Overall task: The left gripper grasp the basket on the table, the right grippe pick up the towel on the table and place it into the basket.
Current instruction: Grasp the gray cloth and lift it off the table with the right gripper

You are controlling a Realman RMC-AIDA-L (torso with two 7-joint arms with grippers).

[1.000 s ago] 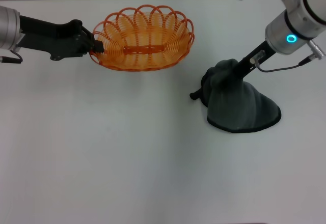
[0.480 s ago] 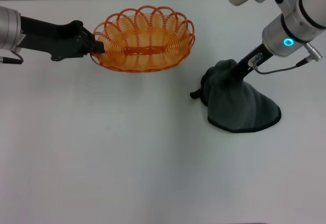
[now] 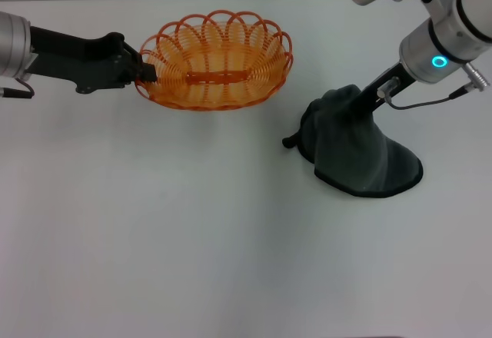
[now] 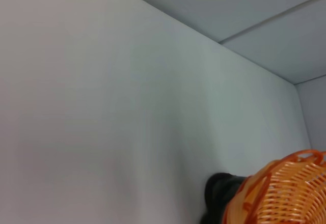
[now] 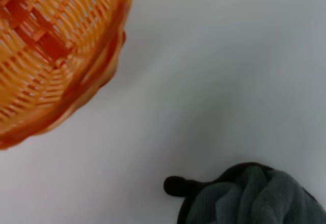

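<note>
towel: on the table, well to the right of the basket, bunched into a peak near the claw with its lower hem spread flat on the surface
towel handling: judged light, soft and floppy; it will sag and trail from whatever point is pinched, so the raised fold at the peak is the best place to take hold, and it needs a high lift for the hem to pass the basket rim
right grippe: slim black link reaches down into the top of the peak; the claw tips are buried in cloth, so I cannot tell whether they are clamped or parted; a small dark tip or corner shows at the towel's left edge and I cannot tell which it is
basket: far left of centre, empty; stiff woven plastic, light, with open loops along the rim that suit a pinch
left gripper: at the basket's left rim, its 2 fingers clenched on the orange loops
wrist views: the left shows a slice of basket rim beside a dark finger; the right shows the basket edge and the towel peak apart on bare white
change from 0.5 s ago: the towel peak and the dark bit at its left have shifted slightly left and up, and the spread hem has drawn in a little; basket and left arm look unmoved
step in hand: judged the start of the towel lift
</note>
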